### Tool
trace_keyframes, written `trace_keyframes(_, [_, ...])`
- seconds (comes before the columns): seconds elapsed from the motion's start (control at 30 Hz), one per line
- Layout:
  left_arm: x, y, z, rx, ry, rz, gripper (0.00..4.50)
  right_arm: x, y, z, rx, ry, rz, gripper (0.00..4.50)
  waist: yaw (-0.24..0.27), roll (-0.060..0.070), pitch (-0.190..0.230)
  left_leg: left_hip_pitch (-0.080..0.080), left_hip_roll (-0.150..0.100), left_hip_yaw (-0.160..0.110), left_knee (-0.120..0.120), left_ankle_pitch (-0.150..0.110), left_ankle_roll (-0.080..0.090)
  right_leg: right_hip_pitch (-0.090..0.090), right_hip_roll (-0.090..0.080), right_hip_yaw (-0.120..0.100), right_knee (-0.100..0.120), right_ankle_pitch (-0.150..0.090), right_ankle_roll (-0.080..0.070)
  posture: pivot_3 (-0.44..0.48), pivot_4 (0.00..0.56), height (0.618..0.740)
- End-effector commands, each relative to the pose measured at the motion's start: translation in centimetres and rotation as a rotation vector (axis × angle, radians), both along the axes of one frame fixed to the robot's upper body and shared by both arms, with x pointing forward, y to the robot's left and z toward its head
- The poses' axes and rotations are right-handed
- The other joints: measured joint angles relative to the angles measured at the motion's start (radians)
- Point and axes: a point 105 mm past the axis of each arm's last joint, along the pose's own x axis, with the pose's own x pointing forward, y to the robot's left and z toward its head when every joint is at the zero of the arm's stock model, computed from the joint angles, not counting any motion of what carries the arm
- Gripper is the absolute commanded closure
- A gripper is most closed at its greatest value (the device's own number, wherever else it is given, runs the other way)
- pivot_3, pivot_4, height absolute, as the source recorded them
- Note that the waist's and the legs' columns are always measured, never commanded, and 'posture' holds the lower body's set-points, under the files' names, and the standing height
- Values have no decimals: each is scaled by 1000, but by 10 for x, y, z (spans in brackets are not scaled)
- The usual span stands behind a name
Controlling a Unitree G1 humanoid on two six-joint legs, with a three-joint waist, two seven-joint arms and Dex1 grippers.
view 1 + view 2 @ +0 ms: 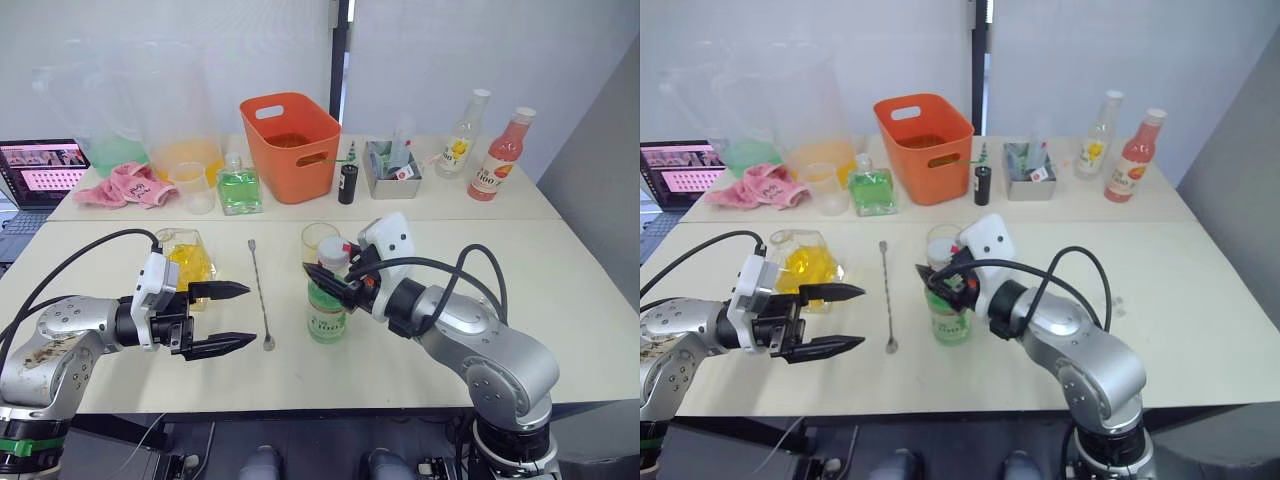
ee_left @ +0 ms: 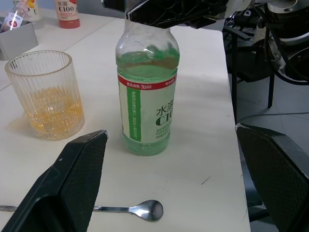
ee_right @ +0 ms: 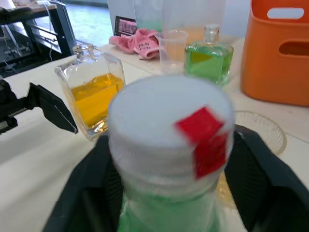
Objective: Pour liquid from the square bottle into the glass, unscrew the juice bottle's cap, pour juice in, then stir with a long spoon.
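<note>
Cluttered pale table [image 1: 560,300], white wall [image 1: 480,50]

Head stereo pair looks forward and down over the pale surface [image 1: 560,300] from mid distance. Left wrist view faces the green-labelled clear juice bottle [image 2: 147,92] closely, sideways across the surface. Right wrist view sits just above that bottle's white cap [image 3: 169,128].

arms: silver-grey rounded metal shells, black joint bands | wrists: white boxy housings, the right one with a rounded flat plate | cables: black, looping from forearm to wrist on both | left gripper [image 1: 222,318]: two black pointed fingers | right gripper [image 1: 328,277]: black fingers
</note>
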Motion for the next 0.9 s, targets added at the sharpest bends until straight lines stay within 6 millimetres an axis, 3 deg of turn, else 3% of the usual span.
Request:
trace_keyframes(0.03, [1, -1, 8, 1, -48, -13, 0, -7, 0, 14, 22, -56, 63, 164, 0, 0, 0, 0, 0, 0, 0, 0, 0, 0, 0, 0, 0, 0, 0, 0, 150, 739])
trace_keyframes(0.3, [2, -1, 8, 5, -55, -11, 0, -15, -5, 9, -68, -9, 272, 40, 1, 0, 0, 0, 0, 0, 0, 0, 0, 0, 0, 0, 0, 0, 0, 0, 150, 739])
trace_keyframes(0.47, [3, -1, 8, 4, -62, -13, 0, 4, -18, -7, -142, 5, 409, 40, 1, 0, 0, 1, 0, 0, 0, 0, 0, 1, 0, 0, -1, 0, 0, 0, 150, 739])
trace_keyframes(0.67, [1, 0, 9, 11, -69, -7, 0, 12, -20, 4, -77, -12, 702, 40, -4, -1, 0, 0, 0, 0, 0, 0, 0, 1, 0, 0, -1, 0, 0, 0, 150, 739])
trace_keyframes(0.9, [-3, 2, 13, 18, -76, 15, 0, 22, -16, 7, -137, -81, 819, 40, 2, -1, 0, 0, 0, 0, 0, 0, 0, 1, 0, 0, -1, 0, 0, 0, 150, 739])
